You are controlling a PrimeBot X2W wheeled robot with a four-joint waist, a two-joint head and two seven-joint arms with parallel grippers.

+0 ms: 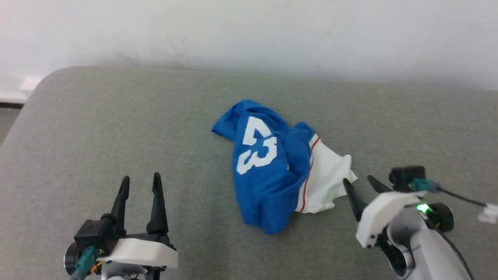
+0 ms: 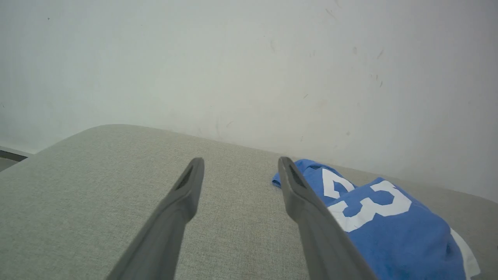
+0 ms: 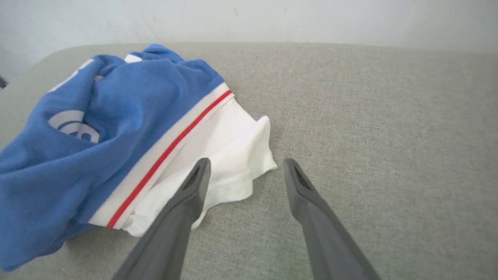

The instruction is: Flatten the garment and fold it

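The garment (image 1: 268, 167) lies crumpled in a heap mid-surface, royal blue with a white 23 facing up and a white sleeve with a red stripe on its right side. My left gripper (image 1: 141, 182) stands open at the lower left, well apart from the heap, which shows at the right of the left wrist view as the garment (image 2: 385, 225). My right gripper (image 1: 358, 182) is open just beside the white sleeve's edge. In the right wrist view the right gripper (image 3: 246, 166) hovers at the sleeve (image 3: 233, 155), with its left finger over the white cloth and nothing held.
The garment rests on a grey fabric-covered surface (image 1: 97, 128) with a rounded far-left corner. A pale wall (image 1: 249, 31) runs behind it. A strip of floor (image 1: 7, 116) shows past the left edge.
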